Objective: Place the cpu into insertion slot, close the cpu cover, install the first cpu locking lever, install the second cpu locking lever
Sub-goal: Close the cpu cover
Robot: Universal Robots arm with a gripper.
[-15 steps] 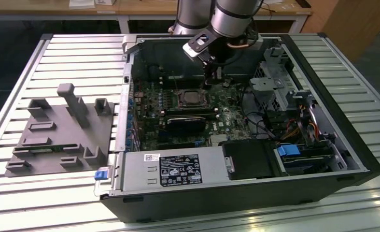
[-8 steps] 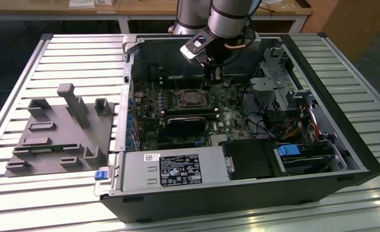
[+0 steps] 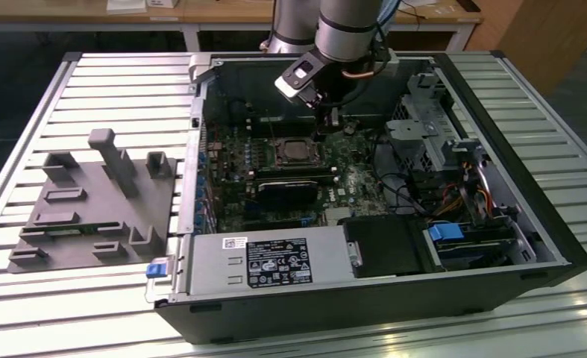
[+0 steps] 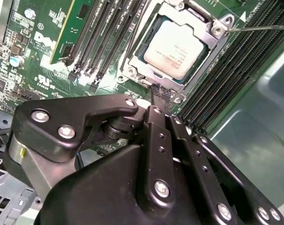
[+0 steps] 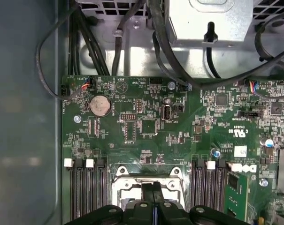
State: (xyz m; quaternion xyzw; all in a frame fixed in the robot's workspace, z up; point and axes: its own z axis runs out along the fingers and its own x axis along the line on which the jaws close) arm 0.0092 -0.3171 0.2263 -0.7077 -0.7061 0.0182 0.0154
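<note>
Second wrist view: the cpu (image 4: 172, 47) lies in the insertion slot (image 4: 128, 71), with the cpu cover (image 4: 216, 32) flat around it. The pincer (image 4: 154, 91) is fully closed, gripping nothing visible, its tip at the slot's edge. The exterior view shows the open case (image 3: 557, 224) mid-table (image 3: 104, 82).

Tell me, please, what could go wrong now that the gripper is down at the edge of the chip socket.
1. The gripper sits tip-down right at the rim of the cover; a sideways slip could scrape the chip or bend that cover.
2. The thin lever juts out across the memory slots, seemingly unlatched; it may snag or miss its catch.
</note>
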